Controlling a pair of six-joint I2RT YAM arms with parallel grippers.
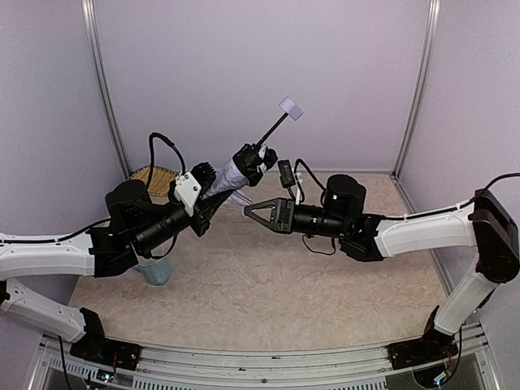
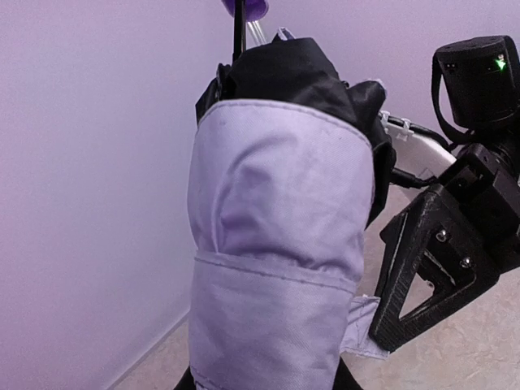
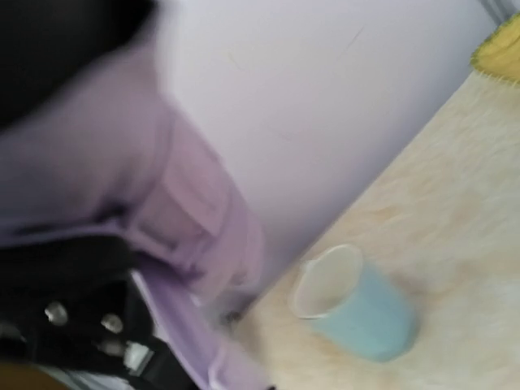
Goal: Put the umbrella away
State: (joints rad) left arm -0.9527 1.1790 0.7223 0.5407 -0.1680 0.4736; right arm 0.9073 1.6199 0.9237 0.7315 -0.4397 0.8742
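The umbrella point(image 1: 231, 175) was held folded above the far worktop point(image 1: 268, 284), grasped by the left end effector point(image 1: 205, 193); the right end effector point(image 1: 252, 210) was clenched at its strap point(image 2: 363, 328). Fastening and stowing were judged not yet done.

The left fingers point(image 1: 203, 174) hold the tilted umbrella point(image 1: 230, 176); right fingers point(image 1: 252, 210) sit closed beside it.

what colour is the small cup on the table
Pale blue cup, clearest in the right wrist view.
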